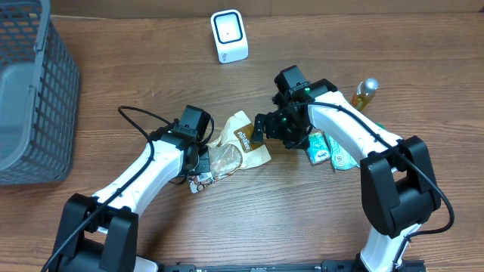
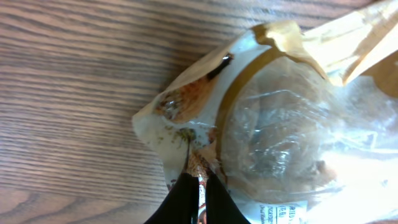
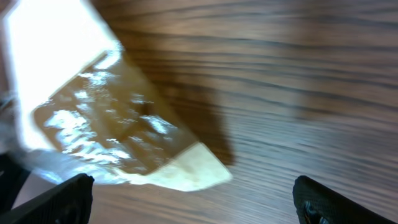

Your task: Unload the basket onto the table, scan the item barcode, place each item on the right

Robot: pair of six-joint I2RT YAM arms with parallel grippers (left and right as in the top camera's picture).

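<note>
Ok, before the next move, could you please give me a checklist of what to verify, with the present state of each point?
1. Left gripper shut on the snack bag edge: ok.
2. Right gripper open, fingers wide apart: ok.
3. Right gripper clear of the bag: cannot tell; a bag corner lies between its fingers.
4. Table between bag and scanner free of items: ok.
5. Barcode facing the scanner: cannot tell.

A basket (image 1: 30,98) sits at the left edge of the desk (image 1: 136,60), and a scanner (image 1: 228,36) stands at the back. A snack bag (image 1: 240,143) lies mid-desk in front of the scanner. Small packets (image 1: 329,149) lie just right of it, with a bottle (image 1: 365,94) behind them.
</note>
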